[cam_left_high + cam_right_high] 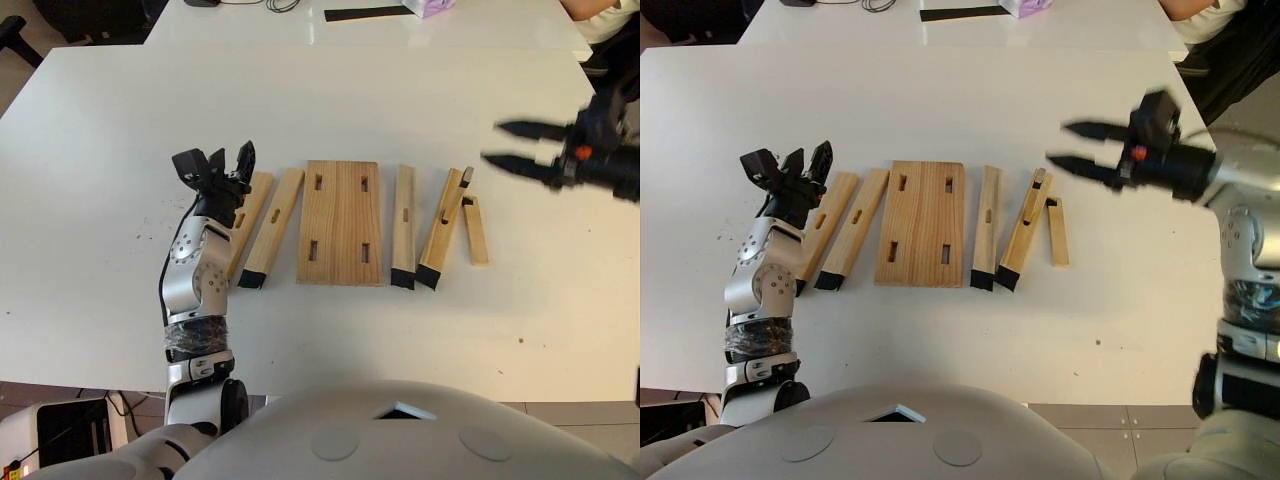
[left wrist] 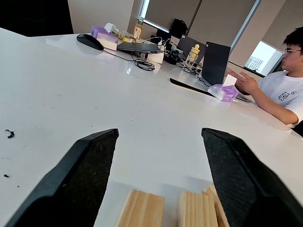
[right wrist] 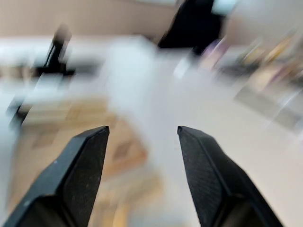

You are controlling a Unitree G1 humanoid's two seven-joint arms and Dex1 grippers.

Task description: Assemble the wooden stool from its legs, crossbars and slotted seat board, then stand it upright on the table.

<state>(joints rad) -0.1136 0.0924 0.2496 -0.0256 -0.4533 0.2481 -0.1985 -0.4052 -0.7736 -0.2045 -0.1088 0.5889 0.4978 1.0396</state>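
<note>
Lying flat on the table [image 1: 110, 130], seat board [image 1: 341, 222] sits between legs [image 1: 404, 225]; left gripper [image 1: 220, 160] hovers, fingers apart, over leftmost leg [image 1: 828, 220]; right gripper [image 1: 493, 142] hangs spread.

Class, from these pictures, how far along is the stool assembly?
Done: nothing joined; seat board, four legs and a short crossbar lie loose on the table. In hand: nothing; left gripper open over the leftmost legs' ends, right gripper open in the air. Left: all assembly, then standing it up.

Left pincer [image 1: 218, 162] low, spread wide, right pincer [image 1: 1062, 145] raised higher, splayed, pointing toward robot's left
</note>
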